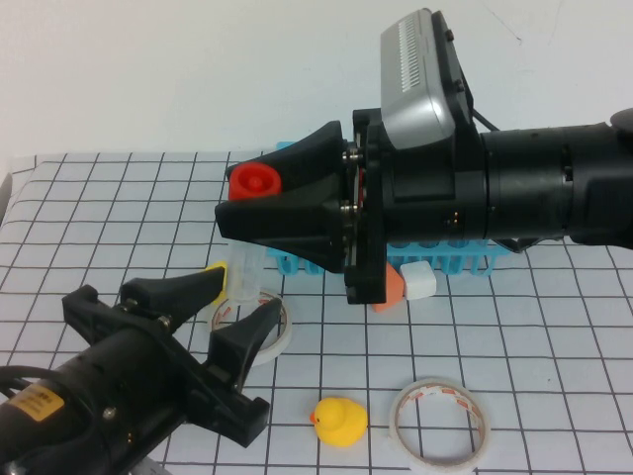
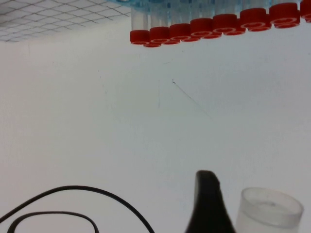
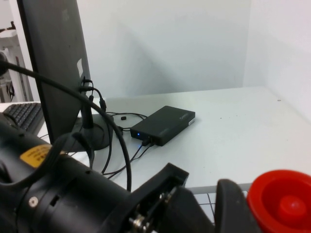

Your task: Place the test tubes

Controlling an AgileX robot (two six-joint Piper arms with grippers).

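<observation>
My right gripper (image 1: 251, 195) reaches in from the right, shut on a clear test tube (image 1: 244, 269) just under its red cap (image 1: 255, 180). The tube hangs upright above the table. The same cap (image 3: 283, 204) fills a corner of the right wrist view, beside one black finger (image 3: 233, 206). My left gripper (image 1: 243, 296) comes up from the lower left, open, with its fingers on either side of the tube's lower end. The tube's frosted bottom (image 2: 268, 209) sits just apart from the left finger (image 2: 206, 206). A blue rack (image 1: 463, 260) of red-capped tubes (image 2: 214, 25) stands behind the right arm.
A tape roll (image 1: 253, 323) lies under the left gripper's fingers and a second one (image 1: 440, 424) lies near the front edge. A yellow rubber duck (image 1: 339, 423) sits between them. An orange and white block (image 1: 407, 285) rests by the rack.
</observation>
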